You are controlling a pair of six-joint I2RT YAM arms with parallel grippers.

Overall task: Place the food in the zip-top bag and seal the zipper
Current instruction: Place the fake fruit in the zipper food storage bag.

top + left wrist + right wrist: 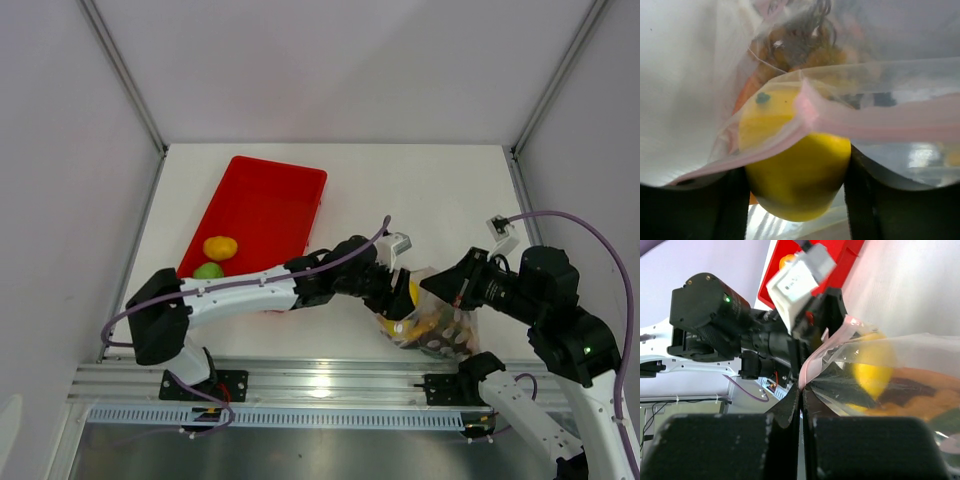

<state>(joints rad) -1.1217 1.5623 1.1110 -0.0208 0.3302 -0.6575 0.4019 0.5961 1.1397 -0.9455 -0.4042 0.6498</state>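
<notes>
Right end effector (pixel 801 390) pinches the zip-top bag (pixel 910 350) beside its zipper (pixel 890 122), apparently to hold the mouth open. Left end effector (pixel 796 172) clasps the yellow mango (pixel 790 195), lodged halfway through that mouth.

mango (pixel 800 190) partly veiled by bag (pixel 900 90) film, foods (pixel 800 47) deeper inside blurred; left pincer (pixel 797 202) cropped at bottom edge

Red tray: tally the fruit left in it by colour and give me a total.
orange fruit: 1
green lime: 1
Total: 2, both at the near end of the red tray.
</notes>
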